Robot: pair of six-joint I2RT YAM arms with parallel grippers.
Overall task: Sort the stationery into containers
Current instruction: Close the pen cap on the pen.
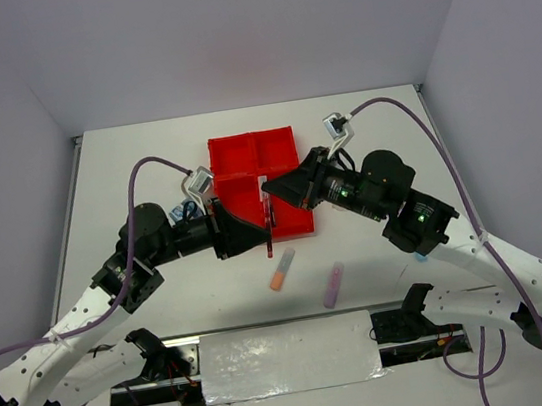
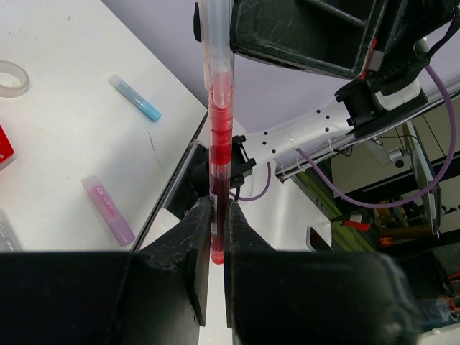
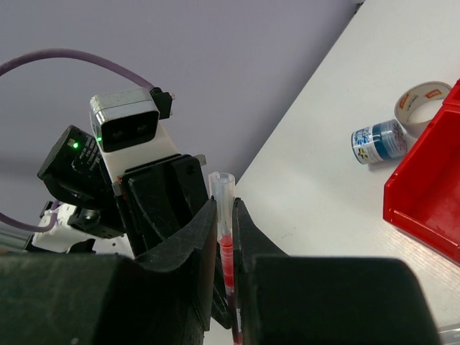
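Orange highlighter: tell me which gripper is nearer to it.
Left. The left gripper clamps the red pen just beyond the orange highlighter; the right gripper clamps it farther back.

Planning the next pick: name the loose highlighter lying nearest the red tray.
The orange highlighter, just off the tray's near edge. The purple highlighter lies farther from it, and the light-blue highlighter farther still, off to the right.
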